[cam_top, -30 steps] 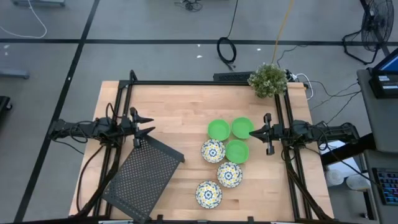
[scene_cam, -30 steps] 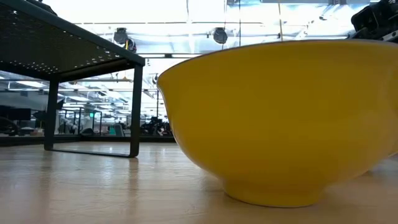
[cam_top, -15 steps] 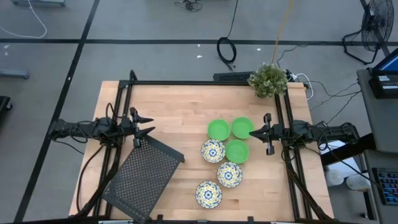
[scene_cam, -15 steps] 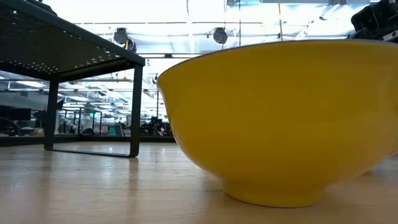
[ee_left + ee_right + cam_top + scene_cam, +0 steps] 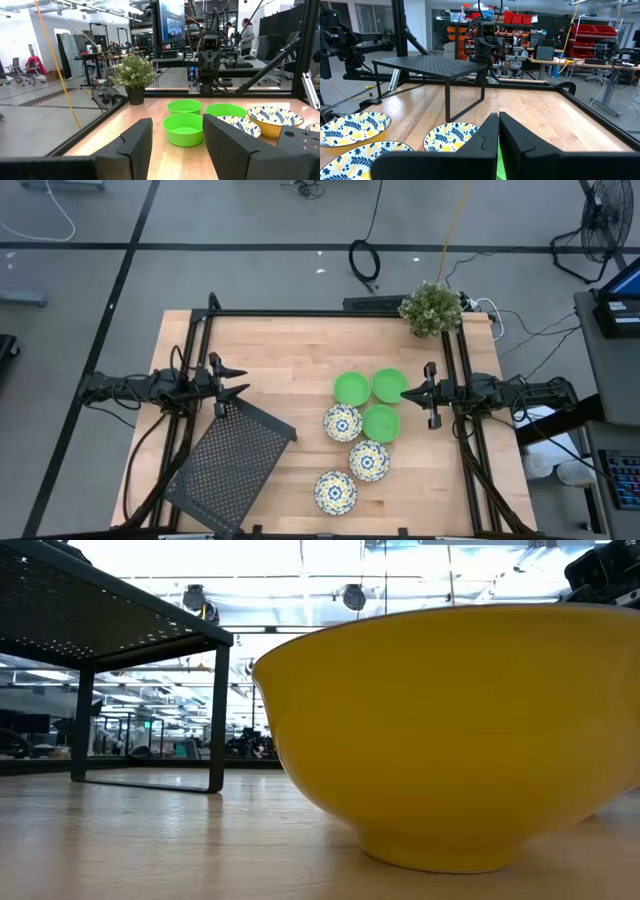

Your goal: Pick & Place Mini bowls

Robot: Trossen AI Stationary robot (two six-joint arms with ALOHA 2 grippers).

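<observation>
Three green mini bowls (image 5: 351,388) (image 5: 389,385) (image 5: 381,422) and three blue-and-yellow patterned mini bowls (image 5: 342,422) (image 5: 369,460) (image 5: 335,491) stand on their bases in a cluster right of the table's middle. My left gripper (image 5: 238,380) (image 5: 177,145) hovers open at the table's left side, pointing at the bowls. My right gripper (image 5: 405,393) (image 5: 498,130) is shut, level, its tips beside the far right green bowl, touching nothing that I can see. The low view is filled by one patterned bowl's yellow outer wall (image 5: 450,730).
A black perforated mesh tray (image 5: 230,460) (image 5: 430,65) stands on legs at the near left. A small potted plant (image 5: 432,308) sits at the far right corner. A black frame rail (image 5: 320,313) borders the table. Bare wood lies along the far side.
</observation>
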